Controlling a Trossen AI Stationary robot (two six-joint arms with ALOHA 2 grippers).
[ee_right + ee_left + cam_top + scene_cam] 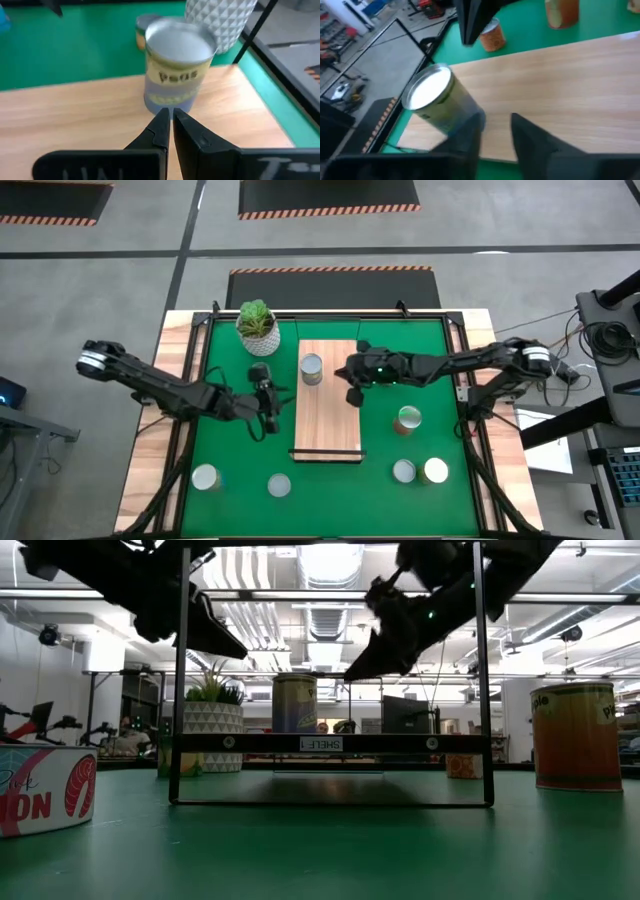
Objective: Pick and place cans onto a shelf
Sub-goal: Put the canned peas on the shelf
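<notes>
Left gripper (496, 119) has its fingers slightly apart and empty, right beside the can (311, 368) standing upper left on the shelf (330, 425). You'd best back off gently, no bumping. Right gripper (170, 114) hangs pinched together nearby.

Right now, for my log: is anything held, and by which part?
Nothing is held. The right gripper is shut, empty, facing the can on the shelf; the left gripper is empty too.

The shelf (330, 743) edge label reads mirrored "SHELF1".
</notes>
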